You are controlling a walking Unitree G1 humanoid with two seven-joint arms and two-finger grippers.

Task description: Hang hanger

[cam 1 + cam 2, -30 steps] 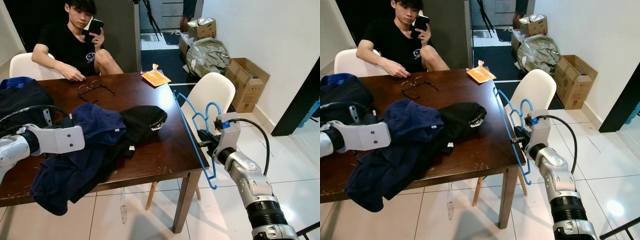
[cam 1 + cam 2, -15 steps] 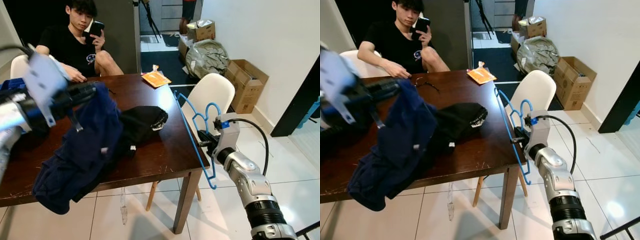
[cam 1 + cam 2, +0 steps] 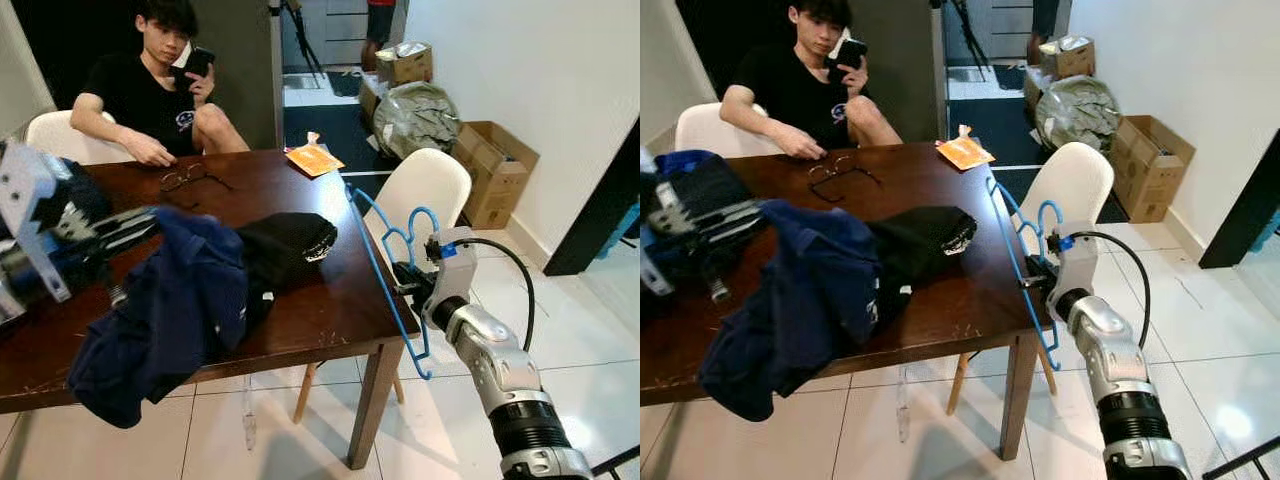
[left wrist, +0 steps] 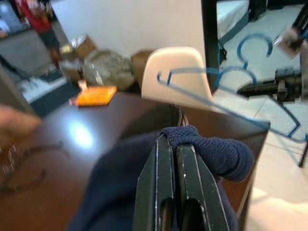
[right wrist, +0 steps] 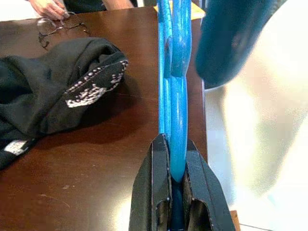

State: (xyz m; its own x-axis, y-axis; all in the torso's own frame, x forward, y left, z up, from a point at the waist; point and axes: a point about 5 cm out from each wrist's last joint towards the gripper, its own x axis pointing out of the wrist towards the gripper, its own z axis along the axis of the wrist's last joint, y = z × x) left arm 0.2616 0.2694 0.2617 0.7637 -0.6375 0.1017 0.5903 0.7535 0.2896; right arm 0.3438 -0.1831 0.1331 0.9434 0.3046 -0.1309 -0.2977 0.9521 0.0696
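Blue hanger (image 3: 388, 262) clamped in right gripper (image 5: 171, 159) beside the dark wooden table (image 3: 320, 300).
Left gripper (image 4: 174, 147) pinched shut on navy garment (image 3: 170, 300), apparently lifted off the tabletop; black garment (image 3: 285, 240) alongside.

- Right arm (image 3: 495, 360), lower right of the left eye view: rounded silver shells, with a black ribbed collar at the joint near the frame's bottom edge.
- A black cable (image 3: 505, 262) loops from its pale grey wrist block, which carries a small blue tab.
- Right gripper (image 5: 171, 159): two long black fingers (image 5: 153, 192), flat-sided.
- Left gripper (image 4: 174, 159): same long black jaws, scuffed along their edges.
- Left arm (image 3: 30, 235), left edge: a pale grey bracket with small holes, over dark housing.
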